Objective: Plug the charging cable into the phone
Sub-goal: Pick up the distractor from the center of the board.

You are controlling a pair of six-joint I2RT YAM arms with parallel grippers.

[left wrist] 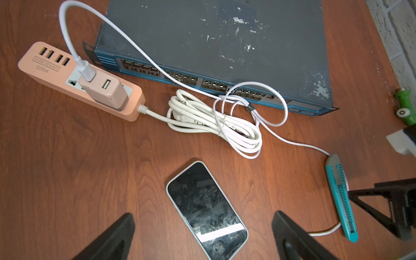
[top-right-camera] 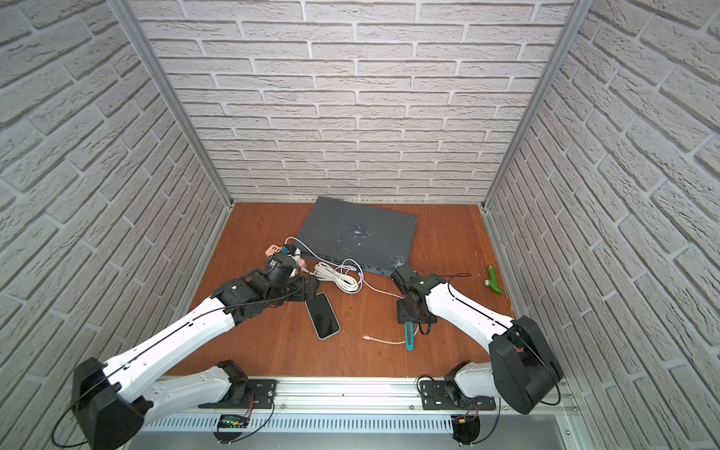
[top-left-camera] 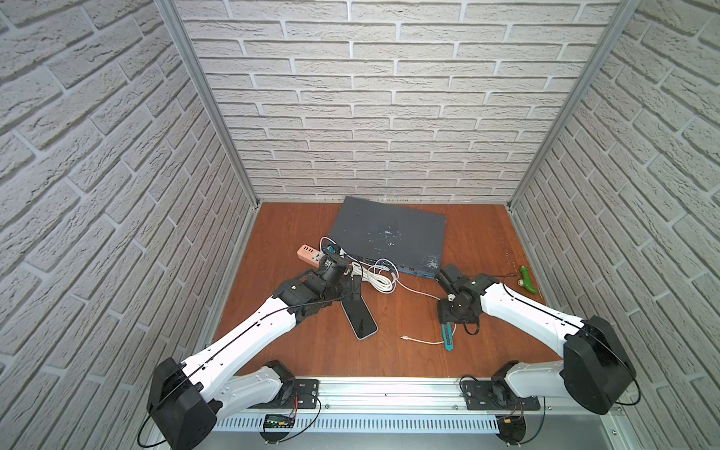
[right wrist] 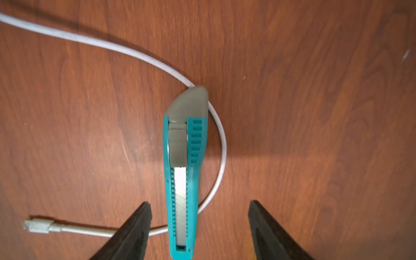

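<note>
**In both top views:** phone (top-left-camera: 360,319) flat on counter (top-left-camera: 311,350), screen up. Charging cable (top-left-camera: 424,341) tip loose on counter near phone, not plugged. Teal knife (top-left-camera: 447,343) lies across cable.

**Left wrist view:** left claw (left wrist: 203,213) spread wide above phone, gripping nothing.

**Right wrist view:** right claw (right wrist: 199,202) spread, straddling knife, gap on both sides. Cable passes beneath knife; plug sits off to 1 side, outside jaws.

**Risk:** squeeze here likely pinches knife instead of cable. Lifted knife could snag cable loop, drag plug, spoil line-up with phone's port.
</note>
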